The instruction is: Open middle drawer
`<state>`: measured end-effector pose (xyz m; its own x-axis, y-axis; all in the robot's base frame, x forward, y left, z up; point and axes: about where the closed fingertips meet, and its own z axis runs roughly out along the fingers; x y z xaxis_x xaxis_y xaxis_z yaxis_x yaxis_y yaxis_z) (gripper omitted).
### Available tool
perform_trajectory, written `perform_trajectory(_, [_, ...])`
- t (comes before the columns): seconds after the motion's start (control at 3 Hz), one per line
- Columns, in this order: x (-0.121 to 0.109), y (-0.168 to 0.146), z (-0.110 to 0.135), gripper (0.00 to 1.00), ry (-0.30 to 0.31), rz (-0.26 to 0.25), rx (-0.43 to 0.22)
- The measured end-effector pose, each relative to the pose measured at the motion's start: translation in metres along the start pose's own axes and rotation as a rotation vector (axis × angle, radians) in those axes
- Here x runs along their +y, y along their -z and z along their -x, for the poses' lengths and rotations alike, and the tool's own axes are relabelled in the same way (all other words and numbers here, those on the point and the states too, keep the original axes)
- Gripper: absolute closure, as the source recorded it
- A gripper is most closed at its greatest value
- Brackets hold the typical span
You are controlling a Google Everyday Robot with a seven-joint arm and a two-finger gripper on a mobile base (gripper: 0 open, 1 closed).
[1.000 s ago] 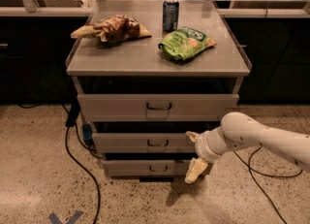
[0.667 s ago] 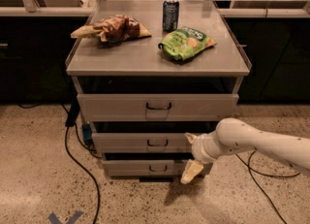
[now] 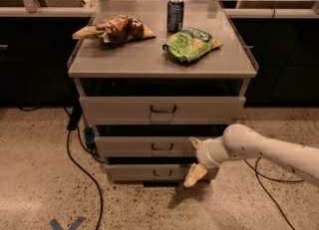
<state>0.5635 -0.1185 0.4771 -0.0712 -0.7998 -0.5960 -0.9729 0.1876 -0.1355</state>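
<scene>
Speckled stone floor (image 3: 40, 184) fills the frame's bottom. The shallow grey metal middle drawer (image 3: 134, 147) sits lower centre, my cream gripper (image 3: 194, 158) just right of its small dark wire handle (image 3: 162, 147), fingers (image 3: 195, 174) spread. Closing here, I'd probably miss the handle.

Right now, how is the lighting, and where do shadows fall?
Camera view: dim warm light; the cabinet top is brightest, the gaps above the drawers black; the gripper, at the right end of the middle drawer, casts a shadow on the floor below.
</scene>
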Motion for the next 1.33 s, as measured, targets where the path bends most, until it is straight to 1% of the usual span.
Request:
perform_trajectory(0.33, [0.000, 0.000, 0.000, 0.00, 0.000, 0.000, 0.000])
perform_trajectory(0.67, [0.000, -0.006, 0.001, 0.00, 0.022, -0.011, 0.044])
perform_trajectory(1.0, [-0.012, -0.026, -0.001, 0.00, 0.056, -0.035, 0.090])
perform_trajectory(1.33, [-0.031, -0.053, 0.001, 0.00, 0.088, -0.051, 0.104])
